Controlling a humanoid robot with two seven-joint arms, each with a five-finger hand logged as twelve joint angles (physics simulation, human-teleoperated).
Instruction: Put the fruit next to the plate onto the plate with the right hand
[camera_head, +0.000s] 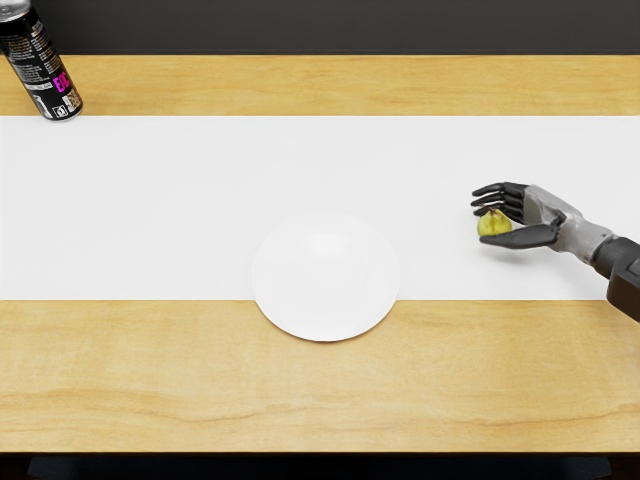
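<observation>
Right hand (522, 214) half-closed around the fruit (492, 223): fingers over its far side, thumb along the near side; fruit lies on the white cloth (150, 200), well right of the plate (325, 277); lift apparently not begun; firm the pinch first, raise straight up, then carry left low over the counter (320, 400); a small round fruit could roll out.

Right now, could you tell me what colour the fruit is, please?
Yellow-green; the fruit shows best in the head view.
</observation>
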